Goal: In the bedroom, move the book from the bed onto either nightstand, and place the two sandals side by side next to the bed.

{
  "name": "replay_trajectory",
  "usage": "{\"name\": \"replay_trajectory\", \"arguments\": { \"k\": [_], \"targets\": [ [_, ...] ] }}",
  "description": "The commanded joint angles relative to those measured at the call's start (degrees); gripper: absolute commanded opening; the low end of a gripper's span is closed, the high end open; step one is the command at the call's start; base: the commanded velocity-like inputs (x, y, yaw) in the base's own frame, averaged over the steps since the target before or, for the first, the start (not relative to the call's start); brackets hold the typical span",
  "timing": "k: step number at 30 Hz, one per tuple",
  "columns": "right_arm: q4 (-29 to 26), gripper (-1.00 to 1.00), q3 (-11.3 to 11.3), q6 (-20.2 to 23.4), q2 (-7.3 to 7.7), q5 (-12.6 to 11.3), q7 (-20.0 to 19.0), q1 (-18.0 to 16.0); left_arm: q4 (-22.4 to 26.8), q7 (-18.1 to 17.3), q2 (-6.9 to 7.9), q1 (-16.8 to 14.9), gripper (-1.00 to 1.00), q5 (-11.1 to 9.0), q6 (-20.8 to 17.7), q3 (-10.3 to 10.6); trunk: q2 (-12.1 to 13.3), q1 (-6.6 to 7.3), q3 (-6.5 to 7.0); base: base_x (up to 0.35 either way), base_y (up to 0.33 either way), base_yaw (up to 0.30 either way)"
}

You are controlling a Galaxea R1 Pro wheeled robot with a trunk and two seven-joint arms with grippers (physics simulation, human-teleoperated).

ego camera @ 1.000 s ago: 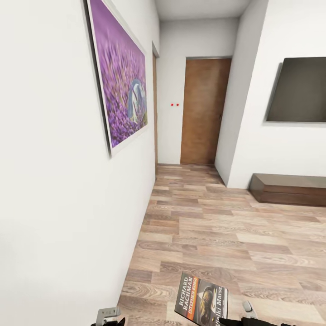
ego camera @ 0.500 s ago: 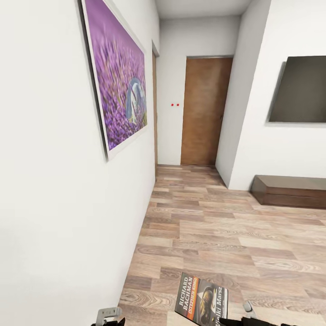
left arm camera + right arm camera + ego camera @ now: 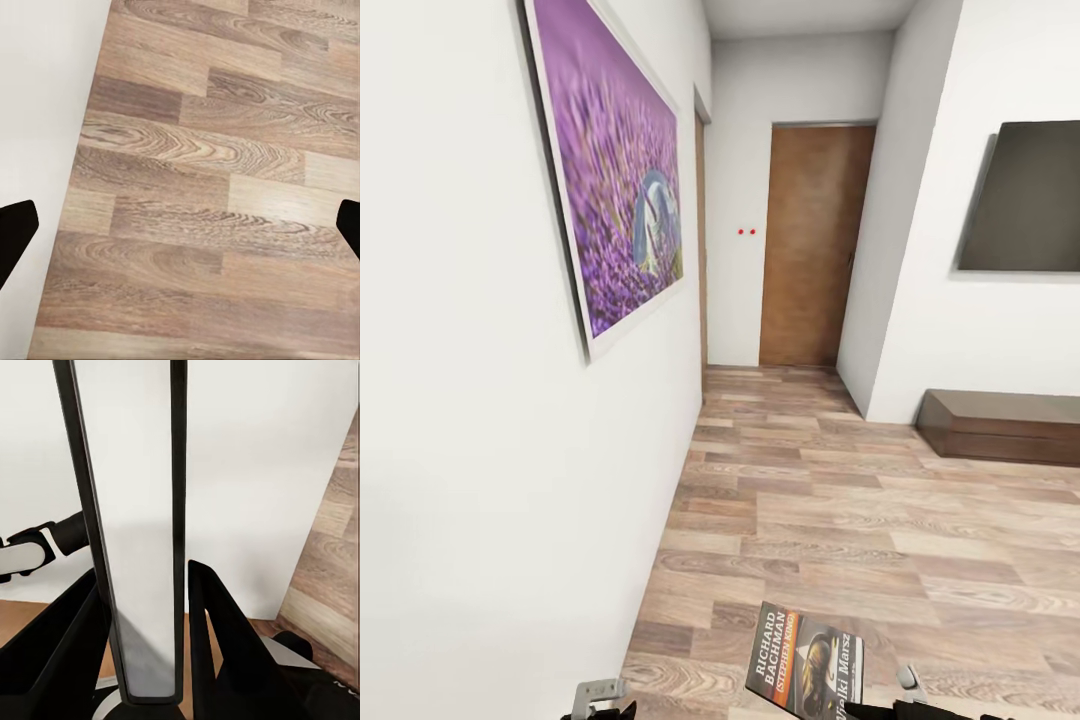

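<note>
The thin paperback book [image 3: 805, 662] with a dark cover, a golden shape and an orange-and-white band reading "Richard Bachman" stands low in the head view, held up above the light brown wood-plank floor [image 3: 880, 510]. Its cover faces the camera, and its long axis runs roughly sideways, sloping down to the right. The title band runs widthwise along the book's left edge, so the lettering reads sideways.

In the right wrist view the book [image 3: 139, 532] shows edge-on as a pale slab of pages between two dark cover lines. The right gripper [image 3: 146, 607] is clamped on its lower end, one black finger [image 3: 217, 630] pressed against each side.

The left gripper [image 3: 180, 225] has its jaws spread wide with nothing between them; its two black fingertips [image 3: 15, 229] sit at opposite sides of the left wrist view, over bare planks beside the foot of a white wall.

Ahead, a large framed picture of purple lavender flowers [image 3: 625, 170] hangs on the white wall [image 3: 480, 420] at the left. A brown wooden door [image 3: 810, 245] closes the far end of the passage. At the right, a big black wall screen [image 3: 1025, 200] hangs above a long low dark bench [image 3: 1000, 425].
</note>
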State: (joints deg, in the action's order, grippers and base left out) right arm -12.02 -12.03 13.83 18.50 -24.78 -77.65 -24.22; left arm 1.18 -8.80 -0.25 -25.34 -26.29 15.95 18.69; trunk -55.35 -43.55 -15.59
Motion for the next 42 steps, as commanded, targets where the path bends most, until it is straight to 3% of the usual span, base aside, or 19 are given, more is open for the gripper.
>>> {"name": "replay_trajectory", "arguments": {
  "k": [1,30,42],
  "targets": [
    [0.0,-1.00,-0.4,0.6,0.05,-0.6,-0.1,0.0,-0.1,-0.3,-0.01,-0.1,1.00,-0.6,0.2,0.4,-0.1,-0.02,-0.07,0.197,-0.119,0.000],
    [0.0,-1.00,-0.5,0.7,0.05,-0.6,-0.2,0.0,-0.1,-0.3,-0.01,-0.1,1.00,-0.6,0.2,0.4,-0.1,-0.02,-0.07,0.073,-0.022,0.000],
    [0.0,-1.00,-0.5,0.7,0.05,-0.6,-0.2,0.0,-0.1,-0.3,-0.01,-0.1,1.00,-0.6,0.2,0.4,-0.1,-0.02,-0.07,0.000,0.002,-0.193]
  ]
}}
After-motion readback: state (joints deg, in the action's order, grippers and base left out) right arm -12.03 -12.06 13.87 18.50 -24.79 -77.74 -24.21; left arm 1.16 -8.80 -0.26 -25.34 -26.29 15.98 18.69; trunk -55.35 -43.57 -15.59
